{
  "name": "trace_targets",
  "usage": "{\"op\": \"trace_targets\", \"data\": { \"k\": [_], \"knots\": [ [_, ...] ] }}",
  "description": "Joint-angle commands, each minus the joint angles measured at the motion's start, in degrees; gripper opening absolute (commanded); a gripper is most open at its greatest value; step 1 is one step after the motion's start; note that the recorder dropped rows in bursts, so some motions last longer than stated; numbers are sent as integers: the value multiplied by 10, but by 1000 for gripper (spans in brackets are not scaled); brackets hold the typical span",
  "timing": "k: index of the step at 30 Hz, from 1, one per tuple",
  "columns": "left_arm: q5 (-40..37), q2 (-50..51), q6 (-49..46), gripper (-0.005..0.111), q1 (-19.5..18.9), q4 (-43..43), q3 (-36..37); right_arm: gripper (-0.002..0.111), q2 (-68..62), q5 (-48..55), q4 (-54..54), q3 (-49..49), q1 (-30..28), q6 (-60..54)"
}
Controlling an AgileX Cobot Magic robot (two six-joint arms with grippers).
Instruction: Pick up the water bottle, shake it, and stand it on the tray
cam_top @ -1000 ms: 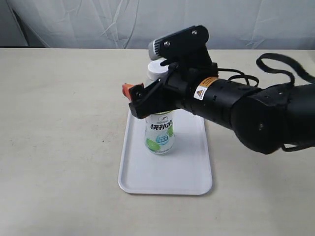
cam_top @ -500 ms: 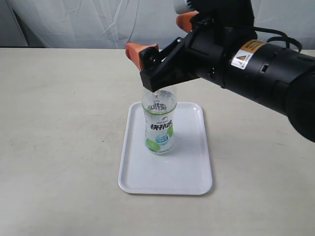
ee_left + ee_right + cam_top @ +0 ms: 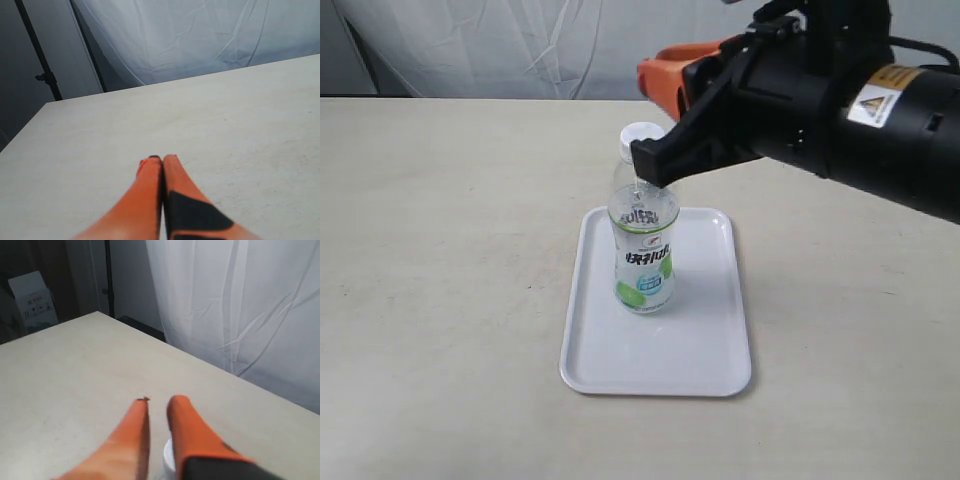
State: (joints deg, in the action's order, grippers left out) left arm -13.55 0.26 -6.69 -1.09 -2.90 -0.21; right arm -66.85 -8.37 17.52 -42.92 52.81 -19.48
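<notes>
My right hand point(image 3: 665, 80) hangs above the water bottle point(image 3: 644, 250), a little to its right and on the near side. It grasps nothing. In the right wrist view its two orange fingers point(image 3: 185, 425) are slightly parted with bare tabletop showing in the gap, and the white cap point(image 3: 167, 460) peeks out just below them, apart from both.

The water bottle stands upright on the tray point(image 3: 705, 350), near the middle of it, with its base well inside the low rim. I judge that spot sensible: the flat floor gives the narrow base a level seat, and the rim would catch the bottle if it slid. With the cap point(image 3: 642, 134) on top and the label facing the near side, nothing leans on it or props it, so it is balancing by itself.

My left hand point(image 3: 157, 159) is clenched, its fingertips pressed together around nothing, and it hovers over open tabletop point(image 3: 440, 250) away from the tray. That keeps it clear of the work, since one hand is enough for a small bottle.

From how things lie, the standing step looks done, and what remains for me is to keep my right hand clear of the cap so I don't tip the bottle
</notes>
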Motion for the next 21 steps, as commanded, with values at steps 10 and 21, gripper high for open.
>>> {"op": "trace_targets", "data": {
  "k": [10, 21],
  "knots": [
    [2, -3, 3, 0, 0, 4, 2, -1, 161, 170, -59, -3, -8, 1],
    [2, -3, 1, 0, 0, 4, 2, -1, 193, 254, -48, -3, -68, 35]
  ]
}}
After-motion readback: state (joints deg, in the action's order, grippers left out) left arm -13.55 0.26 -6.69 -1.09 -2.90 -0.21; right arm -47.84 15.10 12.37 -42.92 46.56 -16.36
